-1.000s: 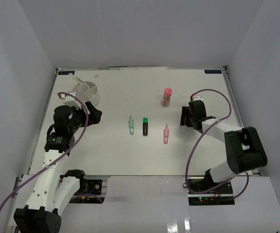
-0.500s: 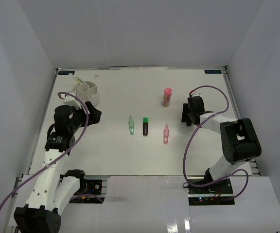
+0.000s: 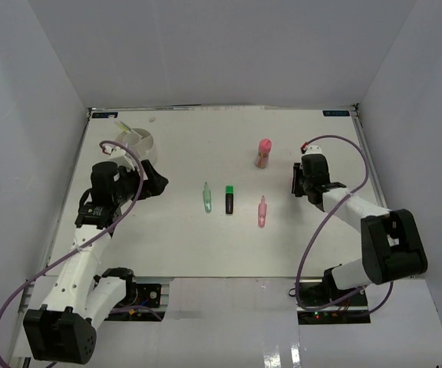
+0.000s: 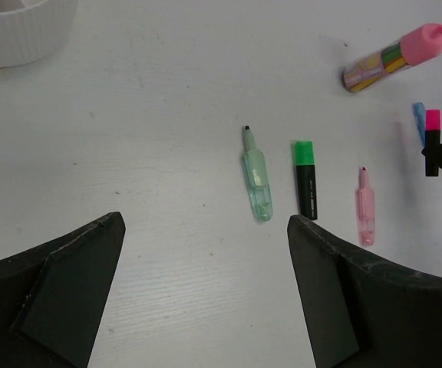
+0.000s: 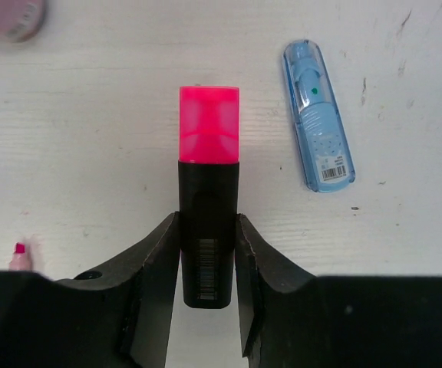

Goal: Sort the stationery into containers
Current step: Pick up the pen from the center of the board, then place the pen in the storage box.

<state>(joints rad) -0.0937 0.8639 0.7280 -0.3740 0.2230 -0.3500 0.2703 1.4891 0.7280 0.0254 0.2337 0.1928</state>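
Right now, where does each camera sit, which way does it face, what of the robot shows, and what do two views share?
Top external: above and behind the robot, looking down on the table; left arm and right arm show.
Left wrist: on the left arm, looking down and rightward over the green-capped marker; the open left tool frames the bottom.
Right wrist: looking straight down; the right tool is closed on the pink-capped marker.
Shared: both wrist views show that marker.

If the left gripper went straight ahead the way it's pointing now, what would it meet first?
Probably the pale green marker, lying just right of the open left gripper's centre line, with the green-capped marker beside it. Depth is unclear.
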